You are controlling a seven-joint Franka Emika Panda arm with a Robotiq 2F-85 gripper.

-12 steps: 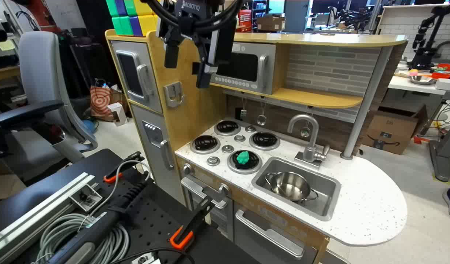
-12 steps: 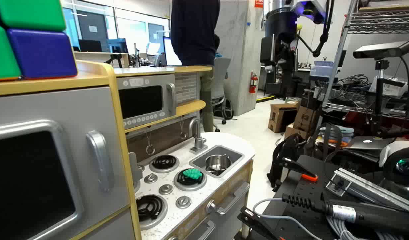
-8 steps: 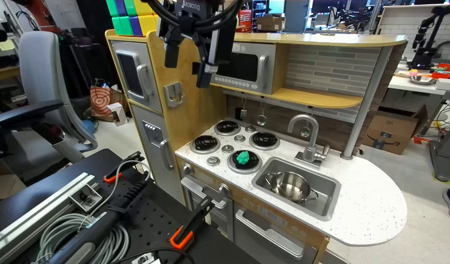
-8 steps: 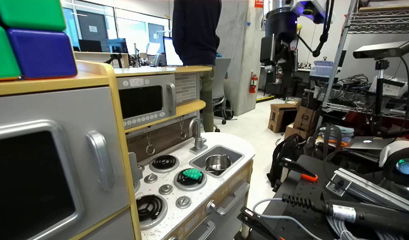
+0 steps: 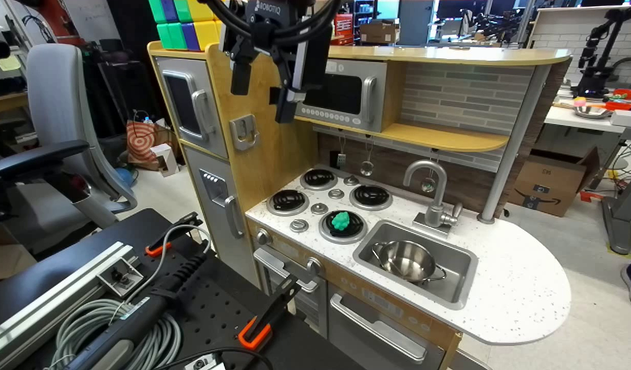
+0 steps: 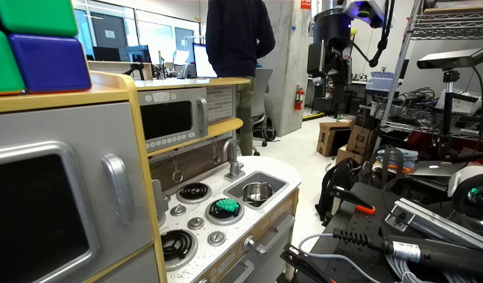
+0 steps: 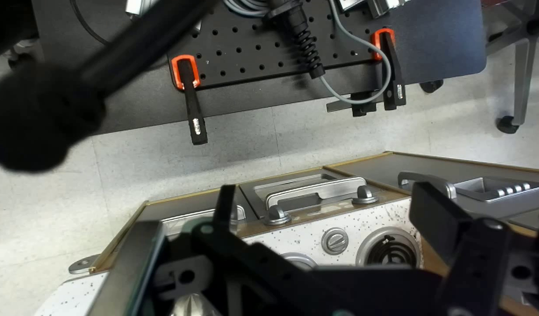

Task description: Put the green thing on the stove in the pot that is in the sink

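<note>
Person (image 6: 239, 43) shifted — pincer (image 5: 262, 104) spread, green thing (image 5: 341, 221) on stove (image 5: 315, 197).

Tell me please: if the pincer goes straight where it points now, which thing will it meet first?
Nothing close, it seems: the open pincer points downward. Farther along, probably the edge of the black bench or the floor between it and the toy kitchen; depth is unclear.

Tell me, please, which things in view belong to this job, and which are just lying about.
For the job:
gripper, open
green thing, to be moved
stove, under it
pot, its goal
sink, holding the pot

Not for it:
blocks
chair
boxes
laptop
</note>
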